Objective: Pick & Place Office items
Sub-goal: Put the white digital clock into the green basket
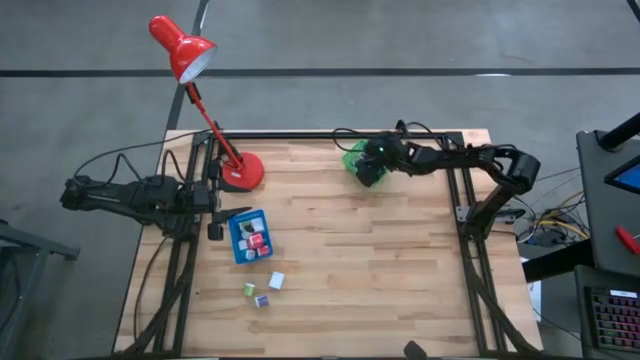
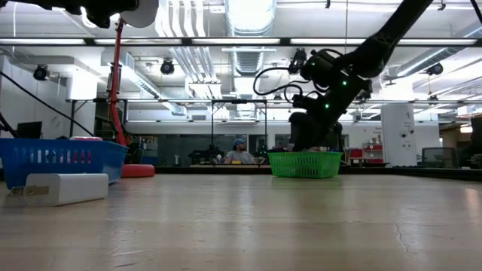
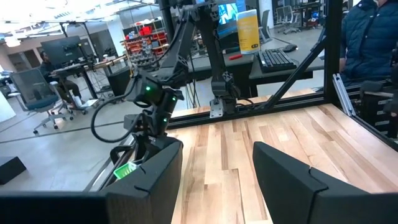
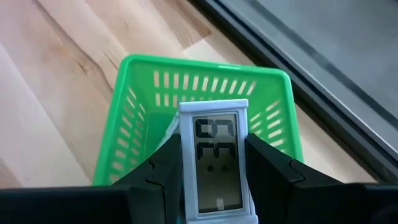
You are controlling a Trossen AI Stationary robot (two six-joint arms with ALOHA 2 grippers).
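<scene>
Green basket [image 4: 124,124] rim below right gripper [image 4: 214,180], clock [image 4: 216,162] clamped.

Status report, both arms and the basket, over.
Right gripper shut on small digital clock, above green basket. Left gripper jaws apart, empty, idle at table's left edge. Nothing blocking the basket.

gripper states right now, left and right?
Left gripper: open, empty, parked at the table's left edge.
Right gripper: shut on small digital clock, over the green basket.
</scene>
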